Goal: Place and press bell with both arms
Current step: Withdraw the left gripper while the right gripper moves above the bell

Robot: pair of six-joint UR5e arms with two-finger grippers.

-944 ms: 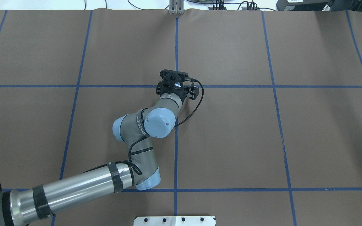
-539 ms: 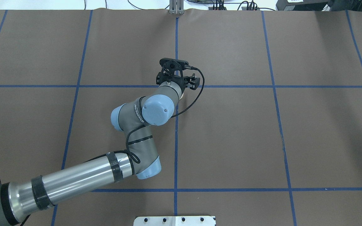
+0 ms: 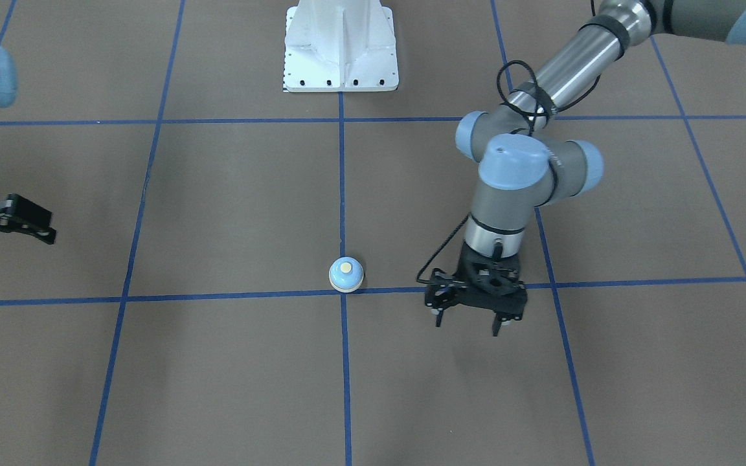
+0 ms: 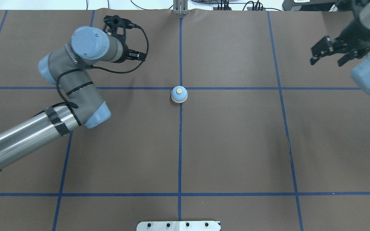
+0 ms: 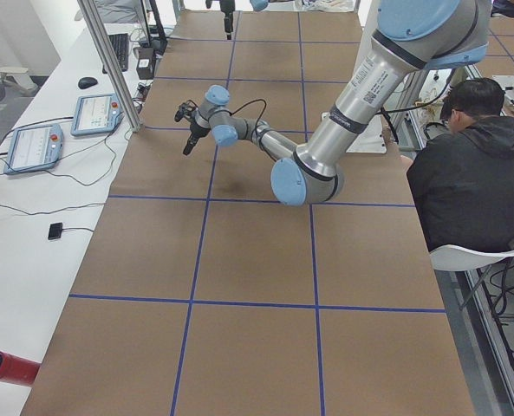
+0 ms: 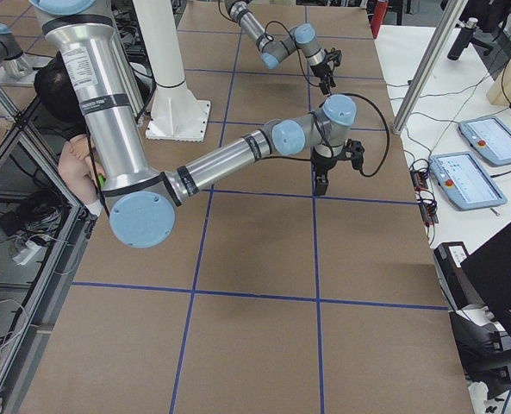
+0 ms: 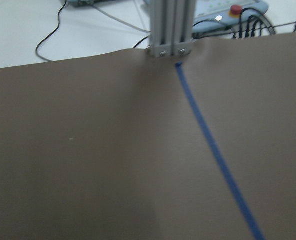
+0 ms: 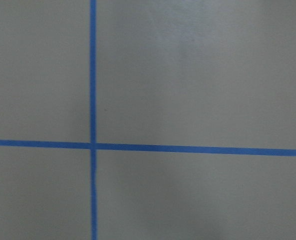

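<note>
The light-blue bell [image 4: 179,94] with its cream button stands upright at the table's centre, on the crossing of two blue tape lines. It also shows in the front-facing view [image 3: 346,274]. My left gripper [image 3: 467,320] is open and empty, well off to the bell's left side and a little beyond it. In the overhead view the left gripper [image 4: 130,48] is mostly hidden under its wrist. My right gripper [image 4: 328,59] is open and empty, raised at the far right, far from the bell. It also shows at the front-facing view's left edge [image 3: 10,230]. Neither wrist view shows the bell.
Brown paper with a blue tape grid covers the table [image 4: 236,144]. The white pedestal [image 4: 178,225] stands at the near edge. An aluminium post [image 4: 180,8] stands at the far edge, with cables and control pendants behind it. An operator [image 5: 469,165] sits by the robot base.
My left gripper was over the table centre; it has pulled away to the far left, and the bell now stands free there. My right arm has come into the overhead view.
</note>
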